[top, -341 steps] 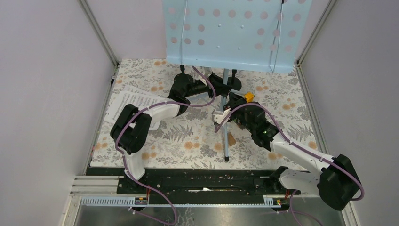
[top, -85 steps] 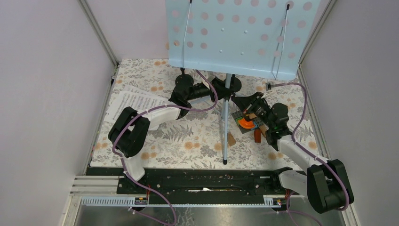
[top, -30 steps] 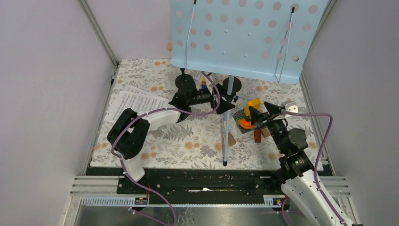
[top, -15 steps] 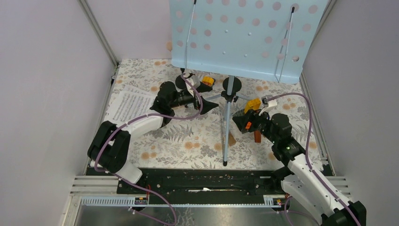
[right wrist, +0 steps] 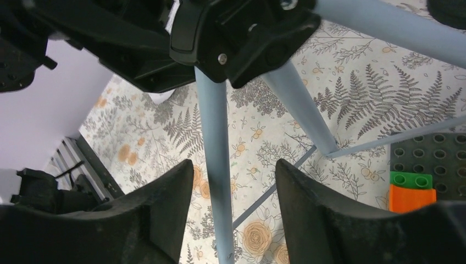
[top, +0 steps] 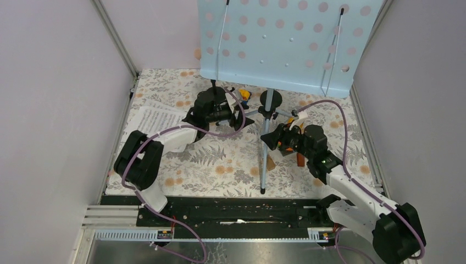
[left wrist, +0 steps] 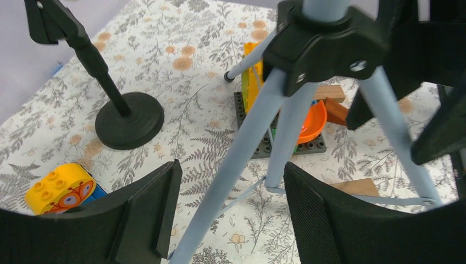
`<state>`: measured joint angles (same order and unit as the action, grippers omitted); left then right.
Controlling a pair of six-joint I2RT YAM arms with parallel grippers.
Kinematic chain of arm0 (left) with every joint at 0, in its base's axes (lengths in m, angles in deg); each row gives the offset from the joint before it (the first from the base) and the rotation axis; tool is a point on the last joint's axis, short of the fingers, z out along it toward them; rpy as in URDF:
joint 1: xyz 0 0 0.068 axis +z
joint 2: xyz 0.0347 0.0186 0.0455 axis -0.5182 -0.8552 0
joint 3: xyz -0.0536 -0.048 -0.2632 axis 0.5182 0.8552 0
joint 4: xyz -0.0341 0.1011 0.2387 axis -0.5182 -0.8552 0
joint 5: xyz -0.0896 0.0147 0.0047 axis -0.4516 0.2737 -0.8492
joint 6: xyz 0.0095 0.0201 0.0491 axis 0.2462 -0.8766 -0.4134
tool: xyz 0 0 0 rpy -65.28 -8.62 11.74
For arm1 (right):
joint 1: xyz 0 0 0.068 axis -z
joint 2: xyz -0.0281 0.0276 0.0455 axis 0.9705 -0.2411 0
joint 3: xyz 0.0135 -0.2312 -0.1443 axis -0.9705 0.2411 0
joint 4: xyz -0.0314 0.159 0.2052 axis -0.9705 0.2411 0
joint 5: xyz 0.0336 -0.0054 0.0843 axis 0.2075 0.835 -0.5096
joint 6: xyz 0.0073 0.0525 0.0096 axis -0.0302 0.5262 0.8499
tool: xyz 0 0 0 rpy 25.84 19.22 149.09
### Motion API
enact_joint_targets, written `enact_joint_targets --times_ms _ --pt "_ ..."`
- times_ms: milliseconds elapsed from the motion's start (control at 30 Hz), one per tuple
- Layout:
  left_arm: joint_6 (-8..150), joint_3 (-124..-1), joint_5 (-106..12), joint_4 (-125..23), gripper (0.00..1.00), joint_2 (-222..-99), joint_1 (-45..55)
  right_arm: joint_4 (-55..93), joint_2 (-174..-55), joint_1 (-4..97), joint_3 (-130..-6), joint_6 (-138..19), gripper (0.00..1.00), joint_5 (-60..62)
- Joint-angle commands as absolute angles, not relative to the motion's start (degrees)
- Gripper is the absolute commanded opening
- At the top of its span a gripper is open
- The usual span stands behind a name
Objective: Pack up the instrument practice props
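Both hands have closed in on the tripod since a second ago, and the right hand has left the toy blocks. The left hand is fairly wide, its fingers either side of one tripod leg with gaps both sides and no contact. The right hand is the same: fingers astride the near leg, not gripping. The music rack stands upright at the back of the worktop. The sheet music lies flat at left.
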<state>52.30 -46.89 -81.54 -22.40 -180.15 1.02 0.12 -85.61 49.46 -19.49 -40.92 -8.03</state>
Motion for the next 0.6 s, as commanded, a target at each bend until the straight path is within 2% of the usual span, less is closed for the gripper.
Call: enact_joint_targets --times_ms 0,100,200,300,400,567 --pt "52.20 -51.22 -82.71 -21.60 0.71 -183.96 1.07 -3.55 -89.62 47.10 -24.61 -45.60 0.60 -7.27" --pt "52.59 -51.58 -84.51 -21.34 0.70 -185.62 1.07 -4.06 -90.38 46.43 -24.80 -47.61 0.57 -6.72" --pt "53.60 -50.78 -84.62 -21.26 0.64 -186.38 1.02 -7.13 -89.55 45.80 -22.93 -48.91 0.45 -7.25" --pt "54.33 -49.51 -84.78 -21.05 0.49 -186.26 1.03 -9.65 -89.07 45.38 -21.17 -51.73 0.30 -8.61" --pt "55.63 -47.94 -85.15 -20.43 0.28 -185.36 0.91 -10.05 -89.61 45.04 -21.02 -55.27 0.21 -9.83" --pt "56.41 -44.79 -84.09 -19.91 0.02 -181.20 0.08 -12.88 -89.02 44.91 -21.55 -60.01 0.10 -11.70"
